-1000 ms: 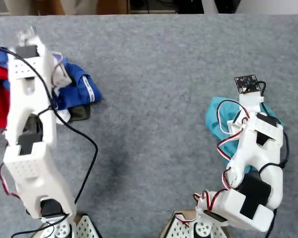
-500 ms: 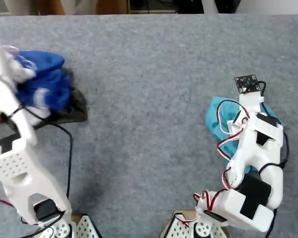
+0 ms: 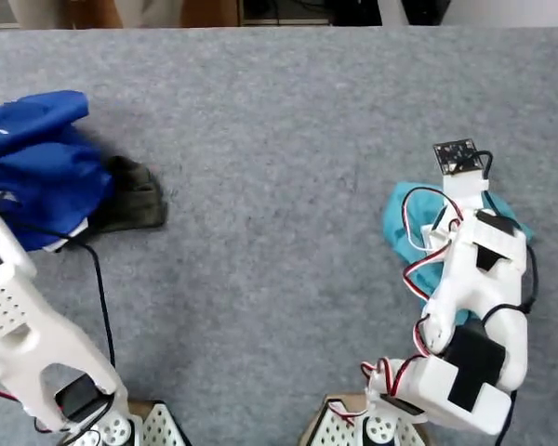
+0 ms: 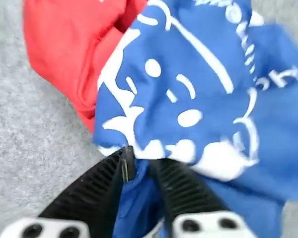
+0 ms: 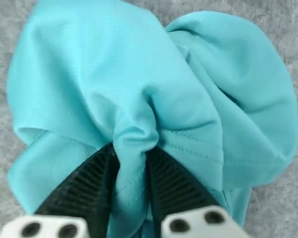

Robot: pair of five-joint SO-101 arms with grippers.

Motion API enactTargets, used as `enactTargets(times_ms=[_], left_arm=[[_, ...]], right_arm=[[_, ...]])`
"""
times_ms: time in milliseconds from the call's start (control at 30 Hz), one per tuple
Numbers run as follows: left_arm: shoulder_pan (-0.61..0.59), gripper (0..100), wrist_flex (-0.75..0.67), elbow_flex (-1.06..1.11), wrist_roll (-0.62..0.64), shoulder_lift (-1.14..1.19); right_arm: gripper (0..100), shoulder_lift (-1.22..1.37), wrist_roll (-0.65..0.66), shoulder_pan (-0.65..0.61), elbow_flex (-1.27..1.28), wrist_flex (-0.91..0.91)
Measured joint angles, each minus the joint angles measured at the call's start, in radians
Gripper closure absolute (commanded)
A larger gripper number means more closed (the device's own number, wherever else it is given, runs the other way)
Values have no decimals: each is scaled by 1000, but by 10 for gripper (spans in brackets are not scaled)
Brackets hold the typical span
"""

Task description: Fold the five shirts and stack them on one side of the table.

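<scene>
Blue shirt [image 3: 39,177] is bunched at the 9 o'clock edge of the grey table [image 3: 288,139], pinched between the closed jaws of the left gripper [image 4: 140,161], while at 3 o'clock the right gripper [image 5: 131,154] clamps a fold of the teal shirt [image 5: 139,84].

- At the table's [image 3: 279,111] left edge, the left-side shirt [image 3: 37,177] is bunched, with a fold gripped in the left pincer [image 4: 139,168].
- The half-covered shirt [image 3: 135,197] lies just to its right, touching it and partly beneath it.
- In the left wrist view, the left-side shirt overlaps a red shirt [image 4: 74,54], which lies on the table.
- Well apart, toward the right edge, the right-side shirt [image 3: 405,232] lies on the table, partly under the right arm [image 3: 474,307].
- A fold of this shirt is clamped in the right pincer [image 5: 131,163].
- The left arm [image 3: 28,325] stands at the near-left corner.
</scene>
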Motion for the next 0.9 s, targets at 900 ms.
enactTargets(times_ms=[900], left_arm=[[166, 771, -51, 888, -201, -666]], right_arm=[[997, -318, -126, -796, -908, 540]])
